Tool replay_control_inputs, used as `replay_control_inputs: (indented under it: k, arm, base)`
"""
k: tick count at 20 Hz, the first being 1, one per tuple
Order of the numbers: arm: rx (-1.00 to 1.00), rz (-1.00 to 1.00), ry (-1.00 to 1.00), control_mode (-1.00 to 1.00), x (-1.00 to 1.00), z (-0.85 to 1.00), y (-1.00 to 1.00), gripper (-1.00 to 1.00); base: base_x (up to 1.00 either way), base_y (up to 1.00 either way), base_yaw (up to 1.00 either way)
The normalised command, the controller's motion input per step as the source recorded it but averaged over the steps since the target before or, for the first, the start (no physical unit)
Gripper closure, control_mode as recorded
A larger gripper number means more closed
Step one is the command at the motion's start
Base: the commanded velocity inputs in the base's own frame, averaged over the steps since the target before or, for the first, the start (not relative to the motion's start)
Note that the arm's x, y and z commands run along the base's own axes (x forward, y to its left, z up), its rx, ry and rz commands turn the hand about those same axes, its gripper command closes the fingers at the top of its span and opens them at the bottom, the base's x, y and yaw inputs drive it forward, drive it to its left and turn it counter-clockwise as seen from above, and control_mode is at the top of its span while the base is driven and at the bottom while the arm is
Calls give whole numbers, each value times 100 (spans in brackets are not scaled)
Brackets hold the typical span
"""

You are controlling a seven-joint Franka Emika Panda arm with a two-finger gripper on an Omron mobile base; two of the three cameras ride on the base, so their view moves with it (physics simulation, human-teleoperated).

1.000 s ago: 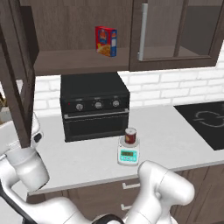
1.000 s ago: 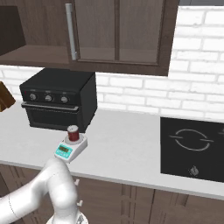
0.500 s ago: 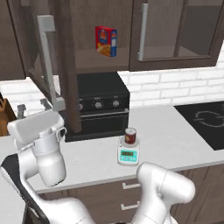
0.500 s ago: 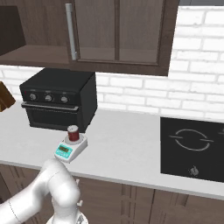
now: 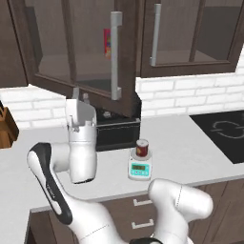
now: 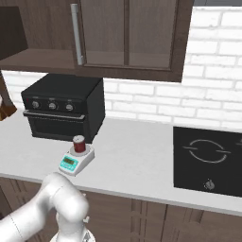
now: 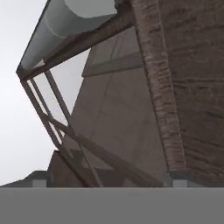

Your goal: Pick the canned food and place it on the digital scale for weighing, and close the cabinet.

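Note:
The dark-red canned food [image 5: 142, 147] [image 6: 79, 143] stands upright on the white and teal digital scale [image 5: 139, 167] [image 6: 75, 161] on the counter. The cabinet's left glass door [image 5: 90, 52] hangs half open, its silver handle [image 5: 116, 55] turned towards me. My gripper [image 5: 80, 96] points up at that door's lower edge, left of the handle, with its fingers apart and nothing between them. In the hand view the door frame [image 7: 153, 87] and the handle [image 7: 57, 30] loom very close. The right door [image 5: 190, 33] is shut.
A black toaster oven [image 5: 116, 132] [image 6: 64, 108] sits behind the scale, partly hidden by the door. A red-and-blue box [image 5: 107, 43] shows through the glass. A black cooktop [image 5: 224, 131] [image 6: 208, 156] lies to the right. A brown block [image 5: 7, 131] stands at the left.
My arm has risen from low on the left up to the cabinet door. The left door has swung from wide open to about half shut. The can and the scale have stayed put.

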Motion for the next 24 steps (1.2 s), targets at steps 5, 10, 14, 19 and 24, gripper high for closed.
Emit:
replay_control_inputs:
  k: [5, 10, 14, 19, 24]
  arm:
    - [31, 0, 23, -100, 9, 60, -79, -100]
    - [3, 0, 64, -100, 36, 44, -35, -100]
    - [-2, -2, 51, -100, 58, 15, -29, -100]
    - [-28, -36, 2, -100, 96, -11, 5, -100]
    - [-37, -55, -1, -100, 100, -26, 30, -100]
  base:
    - [0, 0, 0]
    - [0, 0, 0]
    - [0, 0, 0]
    - [0, 0, 0]
    - [0, 0, 0]
